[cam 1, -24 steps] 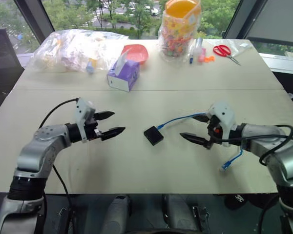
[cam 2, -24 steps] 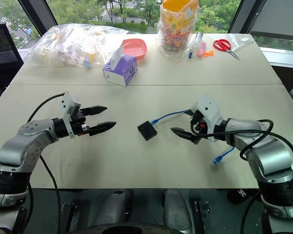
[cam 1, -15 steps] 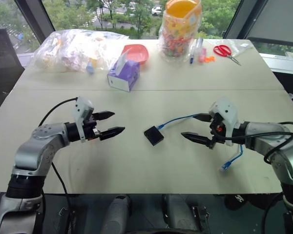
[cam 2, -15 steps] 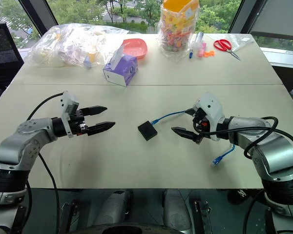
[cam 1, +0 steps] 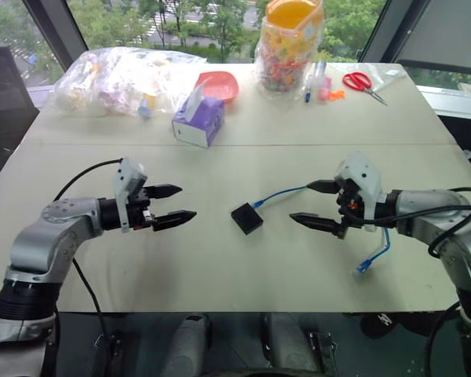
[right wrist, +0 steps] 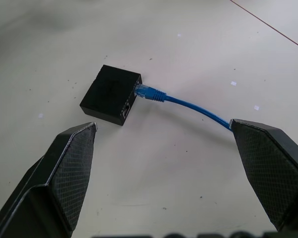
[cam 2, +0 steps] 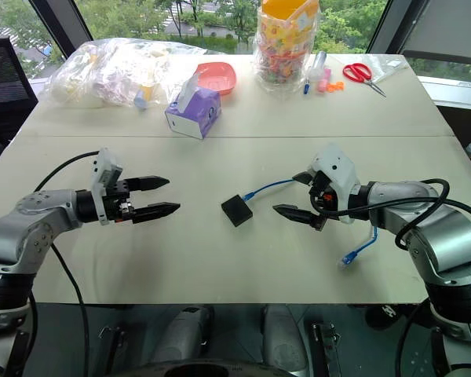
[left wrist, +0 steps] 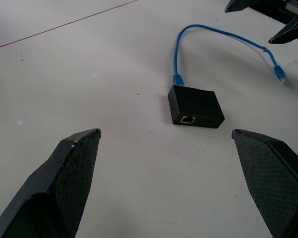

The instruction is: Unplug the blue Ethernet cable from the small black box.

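both grippers hover wide open and empty above the desk, facing each other, likely posed so one can pin and the other pull. the box lies flat between them, well apart from the left gripper and nearer the right gripper. the cable is still plugged into the box's side; it runs on under the right gripper, its free plug loose beyond. farther off, past both grippers, stand a tissue box and scissors.
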